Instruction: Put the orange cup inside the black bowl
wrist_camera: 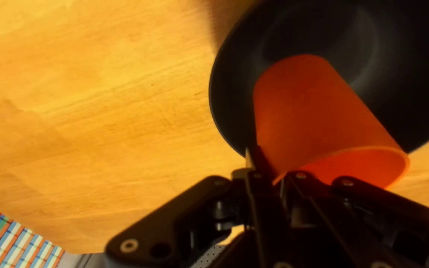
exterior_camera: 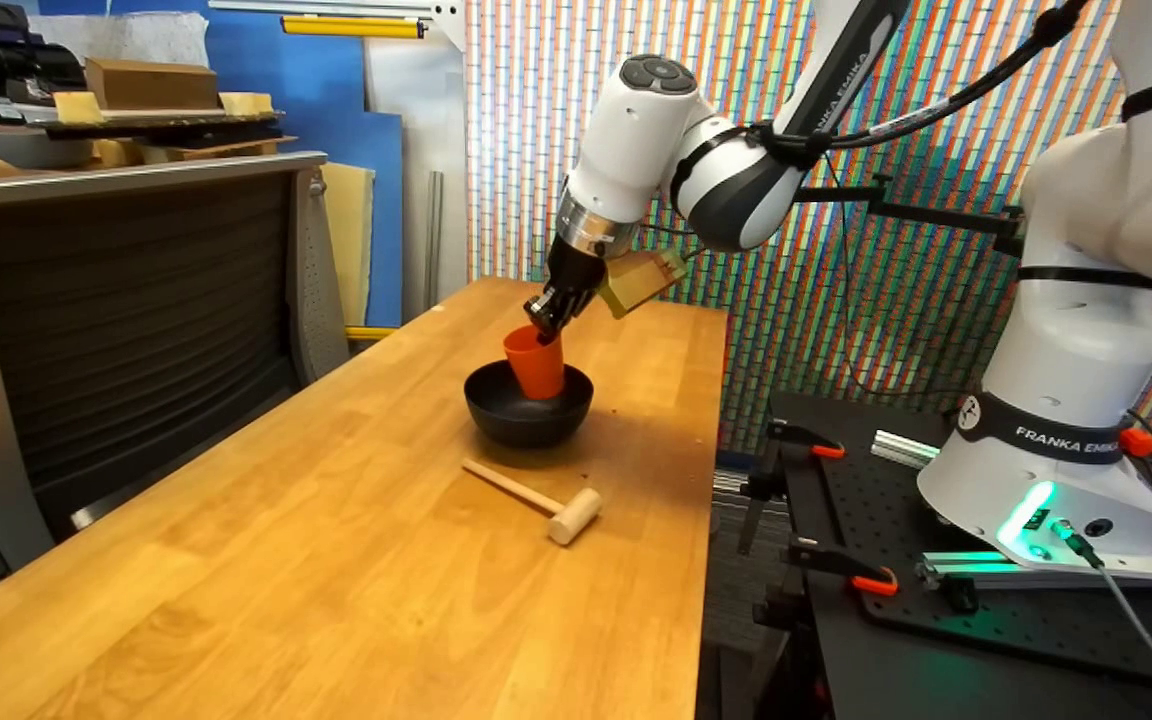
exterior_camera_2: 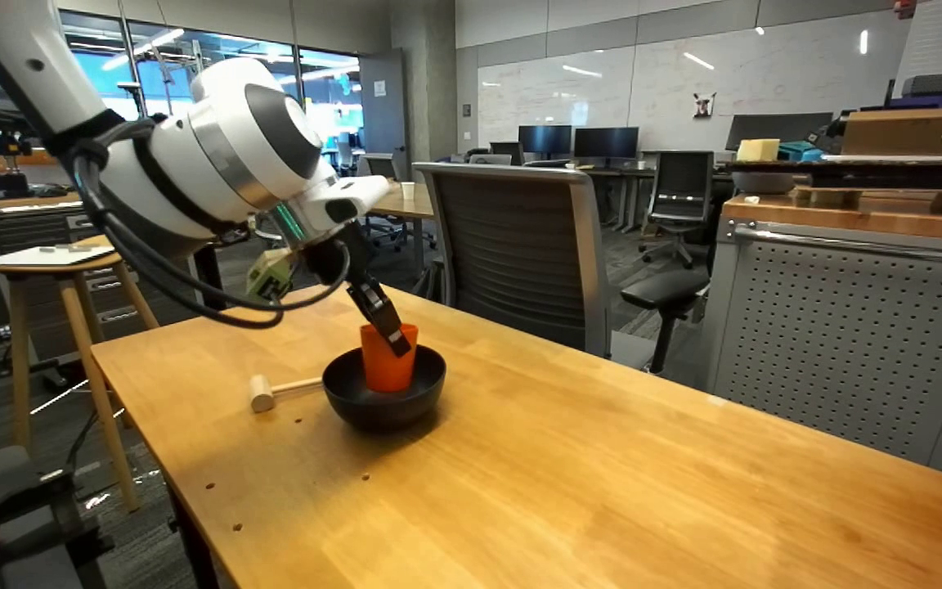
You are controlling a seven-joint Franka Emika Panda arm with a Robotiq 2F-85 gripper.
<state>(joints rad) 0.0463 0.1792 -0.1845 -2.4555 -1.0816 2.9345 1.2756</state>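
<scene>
Wooden table (exterior_camera: pixel 386 560), chair (exterior_camera_2: pixel 512 262) alongside, whiteboard (exterior_camera_2: pixel 569 98) beyond; plain tapered orange cup (exterior_camera_2: pixel 385 370) pinched in the jaws, inside the black bowl (exterior_camera_2: pixel 381 414)

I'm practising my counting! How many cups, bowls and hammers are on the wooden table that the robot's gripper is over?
Cups: 1 (orange cup)
Bowls: 1 (black bowl)
Hammers: 1 (wooden mallet)
Total: 3

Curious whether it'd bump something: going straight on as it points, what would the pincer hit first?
Probably the black bowl: the pincer, pinching the orange cup, points down into it. The cup's base may touch first, or already rest there; depth is unclear.
</scene>
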